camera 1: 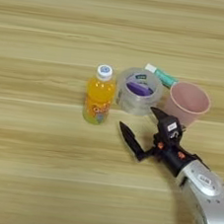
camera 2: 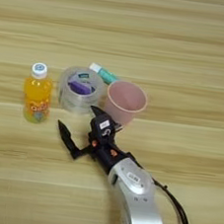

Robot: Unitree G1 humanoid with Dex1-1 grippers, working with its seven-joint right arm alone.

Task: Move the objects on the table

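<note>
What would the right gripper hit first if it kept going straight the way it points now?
Most likely the wide clear tape roll. The right gripper, fingers spread open, points up-left from the silver forearm, and the roll lies just ahead. The pink plastic cup sits beside its upper finger. Height above the table is unclear.

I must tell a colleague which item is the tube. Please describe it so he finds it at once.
On the wooden table, four objects form a row. The tube lies flat behind the tape roll and pink cup. It alone is slim, white and teal.
</note>
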